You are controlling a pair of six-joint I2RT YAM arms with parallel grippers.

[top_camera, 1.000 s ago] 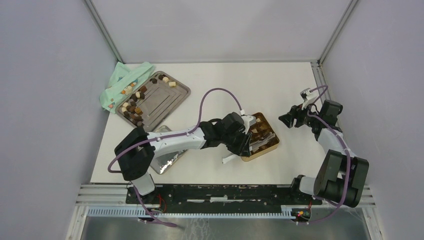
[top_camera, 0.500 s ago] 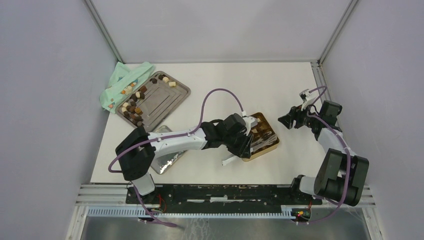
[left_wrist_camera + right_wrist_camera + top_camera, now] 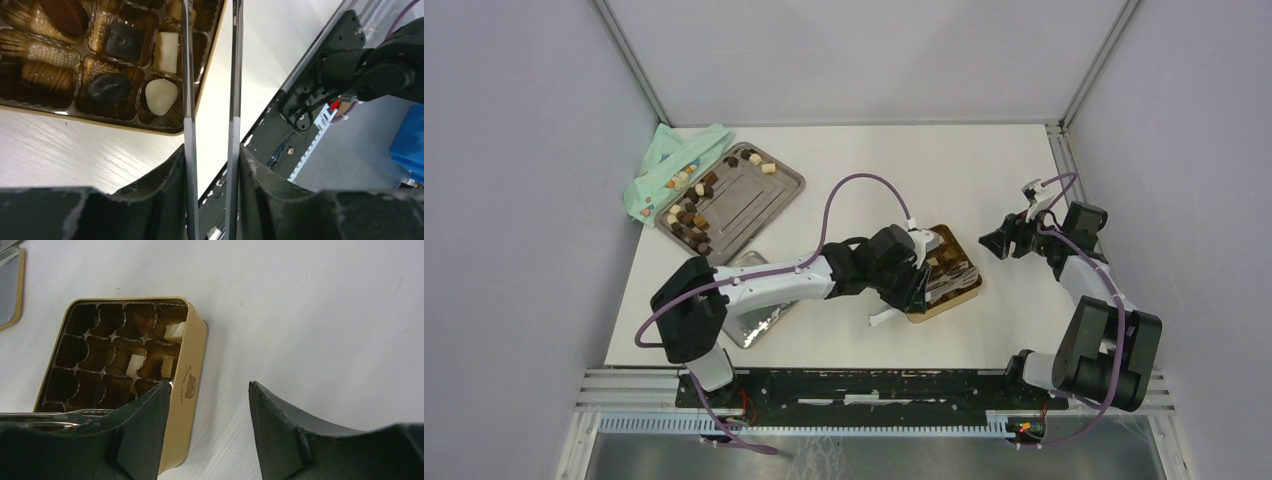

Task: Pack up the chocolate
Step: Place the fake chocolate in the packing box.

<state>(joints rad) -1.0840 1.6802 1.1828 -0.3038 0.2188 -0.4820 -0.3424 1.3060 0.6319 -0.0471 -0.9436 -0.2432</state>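
Observation:
The gold tin sits mid-table, its cells holding dark, brown and cream chocolate. My left gripper hovers over the tin's near-left corner, shut on a pair of metal tweezers. The tweezers' two arms stand apart with nothing seen between them, and their tips run out of the left wrist view. My right gripper is open and empty, just right of the tin. More chocolate lies on the metal tray at the back left.
A mint-green bag lies against the tray's far-left side. A second shiny flat tray sits under my left arm near the front. The black rail runs along the table's near edge.
The left gripper has stayed over the tin and the tweezers' arms have spread slightly. The right gripper has drifted slightly left.

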